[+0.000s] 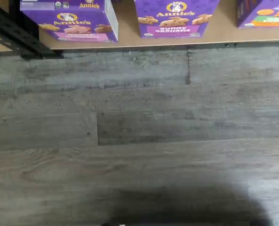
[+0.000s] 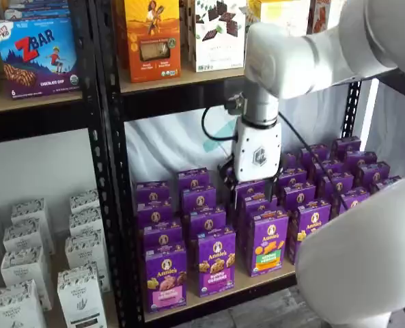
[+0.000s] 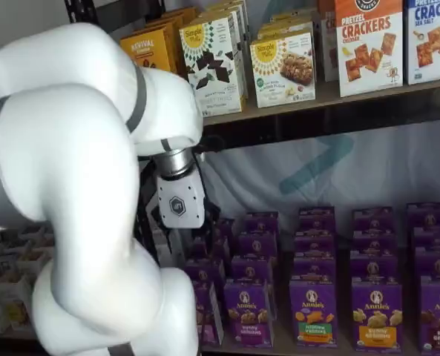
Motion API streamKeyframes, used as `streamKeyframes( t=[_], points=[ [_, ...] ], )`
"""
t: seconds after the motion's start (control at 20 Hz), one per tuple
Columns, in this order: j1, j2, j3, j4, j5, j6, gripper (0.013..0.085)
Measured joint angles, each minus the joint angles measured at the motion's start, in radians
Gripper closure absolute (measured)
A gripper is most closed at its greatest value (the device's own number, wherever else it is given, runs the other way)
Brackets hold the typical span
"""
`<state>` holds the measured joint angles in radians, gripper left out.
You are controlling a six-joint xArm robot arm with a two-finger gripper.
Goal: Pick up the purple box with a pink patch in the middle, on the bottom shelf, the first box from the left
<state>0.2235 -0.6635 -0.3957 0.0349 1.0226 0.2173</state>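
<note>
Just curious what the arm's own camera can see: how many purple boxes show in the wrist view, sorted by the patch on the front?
purple box with a pink patch: 1
box with a Bunny Grahams label: 1
box with a green-and-orange patch: 1
Total: 3

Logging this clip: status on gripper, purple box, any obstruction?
Gripper empty, above the rows. Purple box untouched, front left of bottom shelf. Nothing blocking.
</note>
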Motion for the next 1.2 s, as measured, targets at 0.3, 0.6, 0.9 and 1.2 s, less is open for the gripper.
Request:
streamKeyframes(
  t=[0.3,0.6,0.9,1.2],
  points=[
    [0.059,0.131,0.023,-0.073,-0.149,0.100,0.0130],
    [0.089,0.279,0.012,-0.071,-0.237,0.132,0.0130],
    [0.113,0.410,0.003,-0.078,-0.365,0.164,0.0130],
    [0.141,0.546,-0.029,-0.099,-0.492,0.212,0.0130]
  ],
)
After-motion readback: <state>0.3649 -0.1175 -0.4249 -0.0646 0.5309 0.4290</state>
